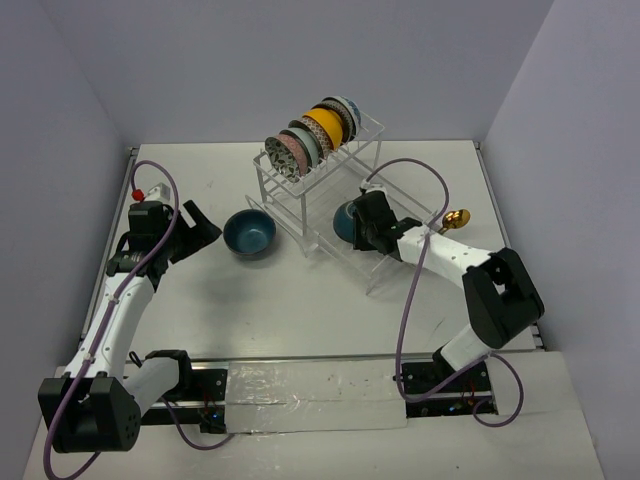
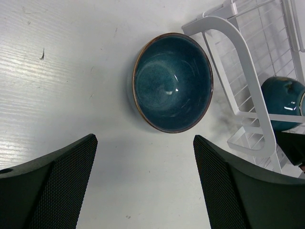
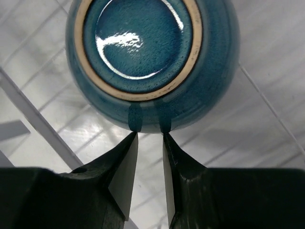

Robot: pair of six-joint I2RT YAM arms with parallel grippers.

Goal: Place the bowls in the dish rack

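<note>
White table [image 1: 300, 310]; left gripper [image 2: 145, 138] spread wide, just short of the upright teal bowl [image 2: 171, 81] beside the dish rack [image 1: 270, 190]; best to seat one finger inside its rim before closing; right gripper [image 3: 149, 136] nearly pressed together at the lower-tier bowl [image 3: 143, 43], grip uncertain.

surface: white table [image 1: 300, 310] | on it: dark blue bowl [image 1: 249, 233], upright; dish rack [image 1: 290, 200] just beside
</note>
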